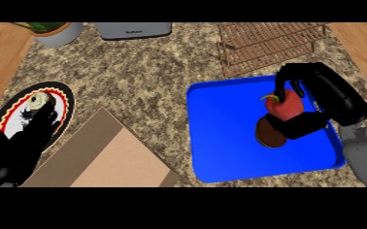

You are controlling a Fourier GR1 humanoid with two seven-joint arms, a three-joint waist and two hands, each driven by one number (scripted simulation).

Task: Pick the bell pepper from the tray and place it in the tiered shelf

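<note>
The speckled granite bench (136,73) carries a bright blue rectangular tray (222,145) at the right. A brown wire tiered shelf (269,46) stands at the far right, a brown box lies near left, beside a round black-and-red patterned plate (61,99).

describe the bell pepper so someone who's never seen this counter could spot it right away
Find the blue tray on the counter's right half. Near its right side, the right hand curls around the bell pepper. It is red with a green stem, unlike the flat brown disc just below it.
</note>
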